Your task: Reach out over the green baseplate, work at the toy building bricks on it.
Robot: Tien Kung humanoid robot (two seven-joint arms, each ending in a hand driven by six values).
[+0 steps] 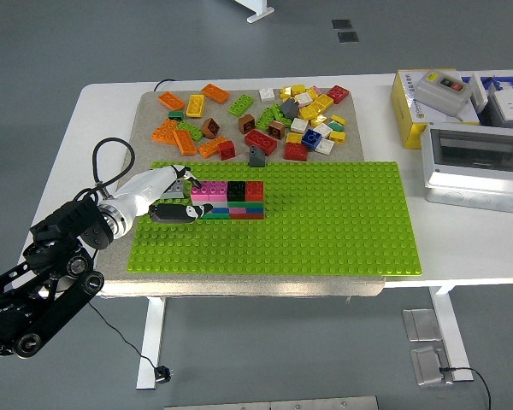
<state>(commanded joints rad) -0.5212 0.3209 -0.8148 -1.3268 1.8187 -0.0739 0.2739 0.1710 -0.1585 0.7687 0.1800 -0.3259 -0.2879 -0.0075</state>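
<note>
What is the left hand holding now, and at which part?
The left hand pinches the left end of the brick stack on the green baseplate; a firm grip cannot be confirmed.

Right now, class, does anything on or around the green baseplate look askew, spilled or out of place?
Nothing looks damaged or spilled. The stacked wall stands straight on the green baseplate, with the left hand at its left end. The loose bricks lie scattered behind the plate, which seems a supply pile, not a spill.

Bright, even overhead light, soft faint shadows, sharp focus throughout, no glare or blur.
</note>
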